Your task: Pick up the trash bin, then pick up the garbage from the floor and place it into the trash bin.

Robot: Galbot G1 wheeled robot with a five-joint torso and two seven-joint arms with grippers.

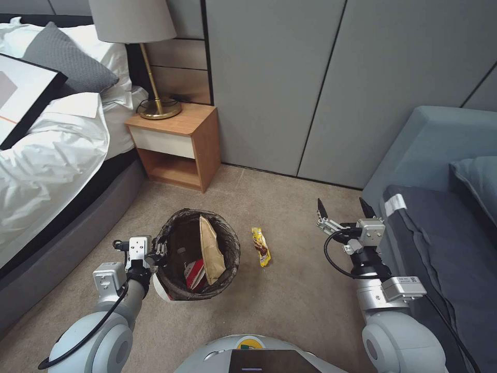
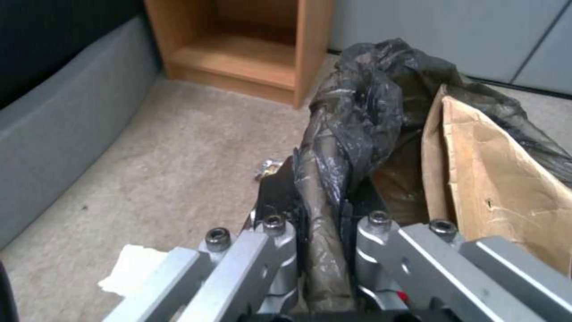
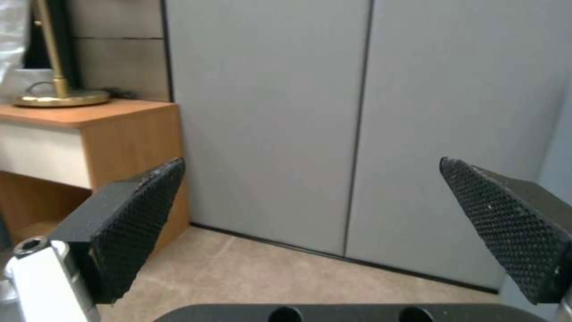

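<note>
The left gripper (image 1: pixel 161 247) pinches the rim of the bin (image 1: pixel 228 243), held up off the carpet. A yellow wrapper (image 1: pixel 261 246) lies just right of the bin. The right gripper (image 1: pixel 345 209), wide open, hangs right of the bin. Go down slowly, straight over the wrapper.

Beige carpet floor (image 1: pixel 290 305) throughout. Grey panelled wall (image 1: pixel 331 77) behind, dark seams between panels. Wooden nightstand (image 1: pixel 176 147) against wall, white drawer front above open shelf. Brass-based lamp (image 1: pixel 150 62) with pale shade stands on nightstand top. Bed (image 1: pixel 57 155) at left: rumpled white duvet, grey pillow (image 1: pixel 67 59), grey upholstered base. Blue-grey sofa (image 1: pixel 440 207) at right, cushion in its corner. Light even, soft.
</note>
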